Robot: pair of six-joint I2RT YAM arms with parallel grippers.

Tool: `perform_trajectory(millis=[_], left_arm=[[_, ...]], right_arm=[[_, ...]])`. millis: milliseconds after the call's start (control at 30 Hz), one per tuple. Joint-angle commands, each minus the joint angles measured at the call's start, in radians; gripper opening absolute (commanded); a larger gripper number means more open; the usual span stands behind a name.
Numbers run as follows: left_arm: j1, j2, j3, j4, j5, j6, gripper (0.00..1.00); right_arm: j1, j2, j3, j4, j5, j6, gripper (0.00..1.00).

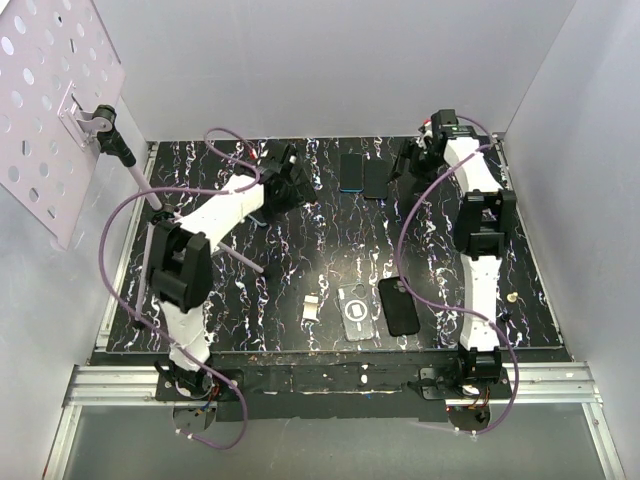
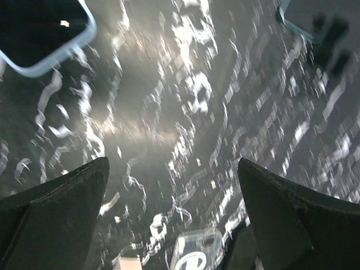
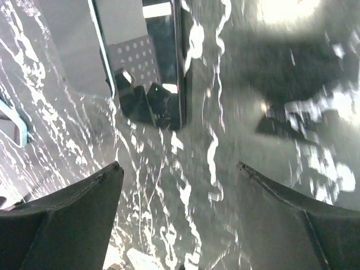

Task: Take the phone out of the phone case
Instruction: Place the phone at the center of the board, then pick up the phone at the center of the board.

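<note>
Right wrist: right gripper point(image 3: 179, 185) wide, empty; left gripper point(image 2: 173, 185) wide too. Phone point(image 1: 350, 168) at far desk point(image 1: 300, 262) edge likely stiff, slick; pinch long sides, flex case point(image 1: 350, 188) rim.

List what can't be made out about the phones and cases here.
Left wrist: blue-rimmed case, cut off by the top-left corner; whether a phone sits inside is unclear.
Left wrist: clear case, cut by the bottom edge and blurred.
Right wrist: dark phone, cut by the top edge; its screen shows only reflections.
Top external: small white item near the front edge, too small to identify.
</note>
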Motion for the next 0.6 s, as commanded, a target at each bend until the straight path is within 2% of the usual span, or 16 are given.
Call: perform_trajectory(millis=[0, 133, 267, 467, 567], left_arm=[[0.042, 0.15, 0.256, -0.244, -0.321, 0.037, 0.98], [0.1, 0.306, 0.446, -0.407, -0.357, -0.024, 0.98], [0.149, 0.397, 0.54, -0.51, -0.398, -0.101, 0.98], [0.172, 0.343, 0.409, -0.415, -0.388, -0.169, 0.98], [0.2, 0.317, 0.307, -0.316, -0.301, -0.207, 0.98]], right_arm=[[0.02, -0.385, -0.264, 0.009, 0.079, 0.034, 0.86], [0.085, -0.692, -0.561, 0.159, 0.045, 0.052, 0.87], [0.116, -0.942, -0.781, 0.262, -0.03, 0.087, 0.87], [0.12, -1.191, -0.953, 0.309, -0.01, 0.086, 0.86], [0.12, -1.264, -0.985, 0.293, 0.016, 0.064, 0.86]])
